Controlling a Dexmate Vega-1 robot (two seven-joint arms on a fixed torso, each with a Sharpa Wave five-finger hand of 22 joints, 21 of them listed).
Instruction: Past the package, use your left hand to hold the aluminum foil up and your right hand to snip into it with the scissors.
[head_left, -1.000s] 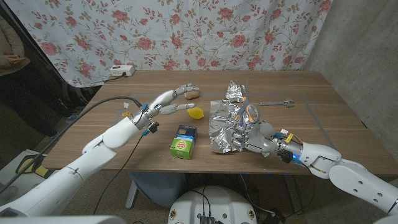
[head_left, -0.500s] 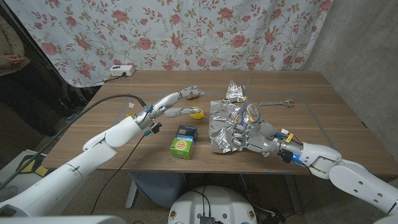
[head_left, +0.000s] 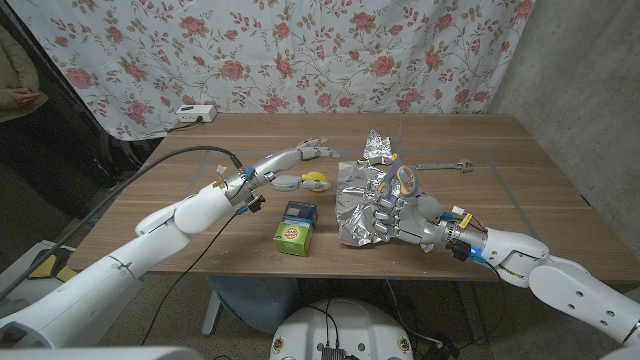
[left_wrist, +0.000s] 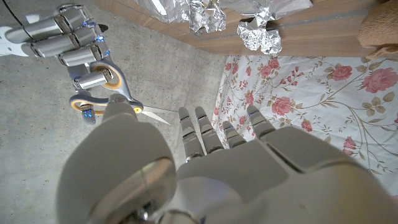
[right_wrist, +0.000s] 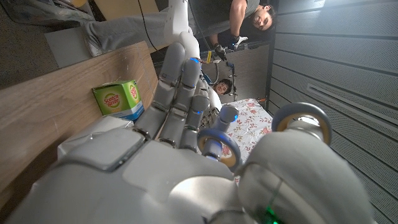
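We see a wooden table (head_left: 520, 185) before a floral curtain (head_left: 300, 50) — red roses on white; at right, a bare grey concrete wall (head_left: 580, 70); dimness at left.

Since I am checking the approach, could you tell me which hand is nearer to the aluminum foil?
Right. The right hand, holding the scissors, is over the aluminum foil; the left hand reaches toward its far left edge, apart from it.

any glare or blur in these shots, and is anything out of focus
Head view: even light, sharp, with bright glints on the aluminum foil. Left wrist view: the left hand looms large and soft, the scissors beyond stay crisp. Right wrist view: the right hand is close and slightly blurred.
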